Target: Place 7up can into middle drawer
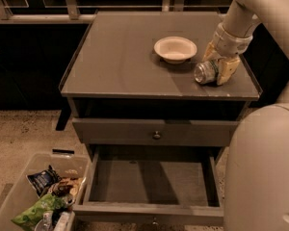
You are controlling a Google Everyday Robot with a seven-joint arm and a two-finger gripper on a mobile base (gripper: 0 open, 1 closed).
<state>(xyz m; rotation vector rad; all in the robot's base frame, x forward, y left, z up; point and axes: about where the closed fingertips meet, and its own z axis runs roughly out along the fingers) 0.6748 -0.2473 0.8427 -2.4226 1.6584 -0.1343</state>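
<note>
The 7up can [205, 72] lies on its side on the cabinet top [125, 61], its silver end towards me, just right of the white bowl [175, 48]. My gripper [218, 61] reaches down from the upper right. Its fingers [228, 70] sit on either side of the can and are closing on it, and the can rests on the top. The middle drawer [154, 182] is pulled out below, its grey floor bare, with its knob [154, 221] at the front edge.
The closed top drawer front with a knob [156, 135] sits above the open drawer. A clear bin [19, 196] with snack bags stands on the floor at lower left. My robot body [265, 172] fills the lower right.
</note>
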